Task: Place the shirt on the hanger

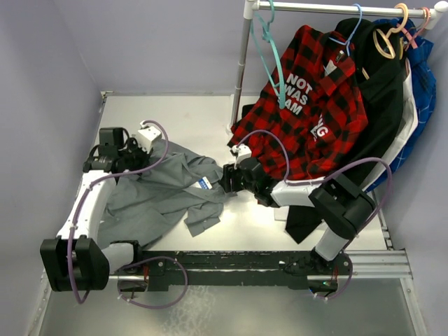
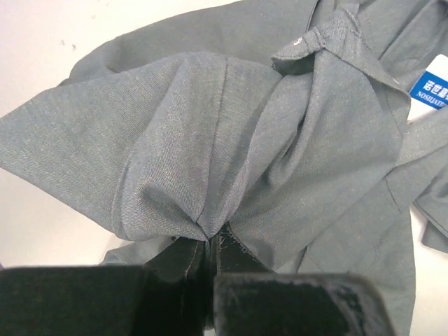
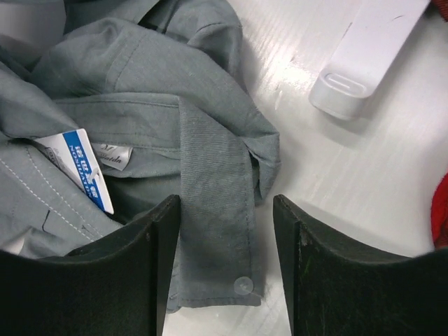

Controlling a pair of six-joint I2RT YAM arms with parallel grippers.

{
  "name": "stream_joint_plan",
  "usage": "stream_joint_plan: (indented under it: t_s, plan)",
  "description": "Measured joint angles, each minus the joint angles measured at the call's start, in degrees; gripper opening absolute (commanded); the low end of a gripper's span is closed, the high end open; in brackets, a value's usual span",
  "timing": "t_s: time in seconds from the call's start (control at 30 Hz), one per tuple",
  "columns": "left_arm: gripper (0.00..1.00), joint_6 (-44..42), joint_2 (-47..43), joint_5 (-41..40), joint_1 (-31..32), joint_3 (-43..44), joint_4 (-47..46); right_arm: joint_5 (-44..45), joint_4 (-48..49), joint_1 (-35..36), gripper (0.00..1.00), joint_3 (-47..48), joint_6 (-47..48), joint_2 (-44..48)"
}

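White table [image 1: 196, 119] walled in lilac, with the plain grey long-sleeved button-up shirt [image 1: 161, 192] crumpled toward eight o'clock of the overhead view and the thin teal plastic hanger [image 1: 269, 52] well apart at one o'clock, hooked on a white rail [image 1: 336, 7]. Left tool [image 2: 210, 241] clenched on a gathered fold at the shirt's ten o'clock edge; right tool [image 3: 225, 203] nearer the collar, released, straddling the button placket [image 3: 213, 154], its long axis running twelve to six. From the right wrist: white-and-blue neck label [image 3: 84, 168] at nine o'clock of that placket; only from overhead: the hanger's whereabouts.
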State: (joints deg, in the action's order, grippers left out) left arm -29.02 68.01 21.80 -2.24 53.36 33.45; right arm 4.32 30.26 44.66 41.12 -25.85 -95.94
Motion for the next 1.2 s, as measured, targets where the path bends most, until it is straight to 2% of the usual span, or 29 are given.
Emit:
stream_joint_plan:
  t_s: [0.07,0.2,0.23,0.43,0.6,0.77,1.03,1.13,1.2]
  plan:
    - [0.00,0.1,-1.7,-0.1,0.0,0.7,1.5,-0.3,0.2,0.3,0.42,0.4,0.0,-1.0]
    - [0.00,0.9,-2.1,-0.3,0.0,2.2,3.4,-0.9,1.0,1.0,0.04,1.2,-0.2,-3.1]
    - [0.00,1.0,-2.1,-0.5,0.0,2.6,4.1,-1.0,1.1,1.1,0.00,1.5,-0.4,-3.5]
    - [0.00,1.0,-2.1,-2.0,0.0,5.9,7.0,0.4,-1.7,1.4,0.00,2.8,0.3,-1.7]
    - [0.00,0.9,-2.2,-4.0,-0.2,11.2,9.5,6.4,-8.6,1.4,0.00,3.1,1.9,11.7]
    - [0.00,0.9,-2.0,-4.0,-0.7,18.1,13.5,9.8,-10.6,1.4,0.00,4.9,3.9,22.5]
    - [0.00,0.9,3.2,-0.7,-0.7,39.7,17.8,13.1,-16.2,1.4,0.00,15.8,8.7,20.0]
    - [0.00,-0.2,1.7,1.2,-0.7,40.0,18.1,13.6,-17.4,1.4,0.00,19.1,9.0,20.3]
    - [0.00,-1.4,-0.9,2.3,-0.7,34.7,17.3,14.0,-17.5,1.5,0.00,18.6,8.4,22.0]
